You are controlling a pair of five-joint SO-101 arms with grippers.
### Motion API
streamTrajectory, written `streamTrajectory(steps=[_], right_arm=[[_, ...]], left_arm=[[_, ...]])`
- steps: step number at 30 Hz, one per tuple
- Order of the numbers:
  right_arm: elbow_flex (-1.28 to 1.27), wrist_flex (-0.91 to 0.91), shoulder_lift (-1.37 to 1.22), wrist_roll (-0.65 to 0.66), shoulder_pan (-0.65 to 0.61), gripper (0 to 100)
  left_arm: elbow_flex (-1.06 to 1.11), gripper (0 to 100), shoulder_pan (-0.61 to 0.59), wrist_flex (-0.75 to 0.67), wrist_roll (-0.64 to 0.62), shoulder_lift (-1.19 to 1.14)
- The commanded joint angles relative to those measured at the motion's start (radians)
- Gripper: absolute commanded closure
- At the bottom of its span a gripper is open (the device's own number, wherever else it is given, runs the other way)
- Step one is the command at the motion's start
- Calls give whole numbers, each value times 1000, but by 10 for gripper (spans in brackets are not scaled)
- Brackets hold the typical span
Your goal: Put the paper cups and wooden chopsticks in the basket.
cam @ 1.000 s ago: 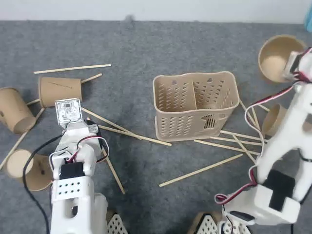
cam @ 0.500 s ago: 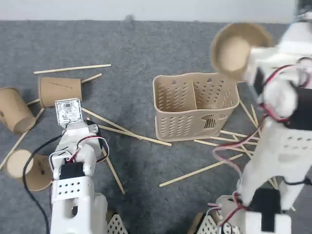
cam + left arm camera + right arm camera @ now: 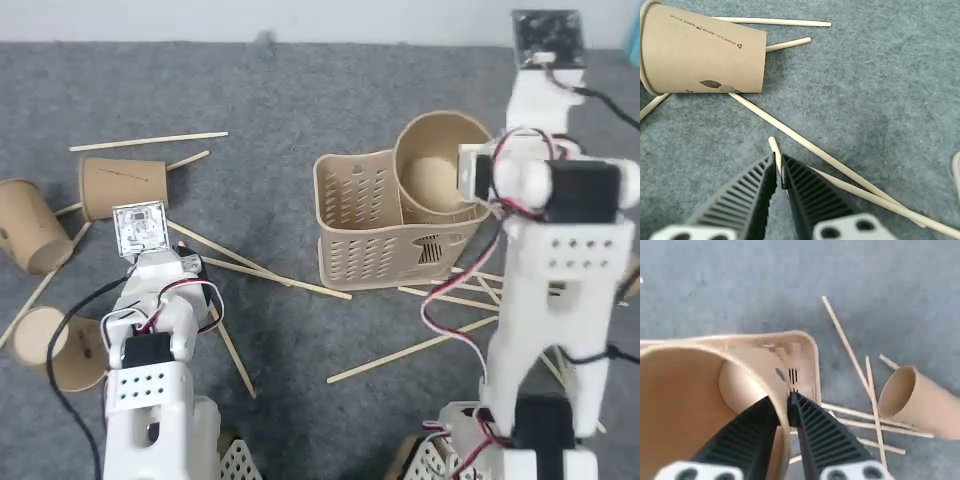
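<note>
The tan paper cup [image 3: 432, 172] has swung over the basket [image 3: 368, 256], tilted.

The white right arm [image 3: 555, 300] covers the thin wooden chopsticks [image 3: 410, 292] beside the beige slotted basket [image 3: 370, 230] — only ends show.

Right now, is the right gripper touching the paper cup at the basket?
Touching. The right wrist view shows the right gripper closed on the rim of the paper cup, clamping it from inside and outside.
</note>
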State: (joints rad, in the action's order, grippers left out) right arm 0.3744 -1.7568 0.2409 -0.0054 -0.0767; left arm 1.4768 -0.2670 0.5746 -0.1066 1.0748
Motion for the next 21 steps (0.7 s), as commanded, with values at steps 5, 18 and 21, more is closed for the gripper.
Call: streamTrajectory(steps=[5, 18, 21], right_arm=[[-18, 1, -76, 46, -8, 991], [11, -33, -44, 187, 1, 825], [18, -35, 31, 192, 30, 858]], left_arm=[[-19, 987, -26, -28, 12, -5], [-19, 987, -26, -26, 12, -5], [-19, 987, -26, -26, 12, -5]])
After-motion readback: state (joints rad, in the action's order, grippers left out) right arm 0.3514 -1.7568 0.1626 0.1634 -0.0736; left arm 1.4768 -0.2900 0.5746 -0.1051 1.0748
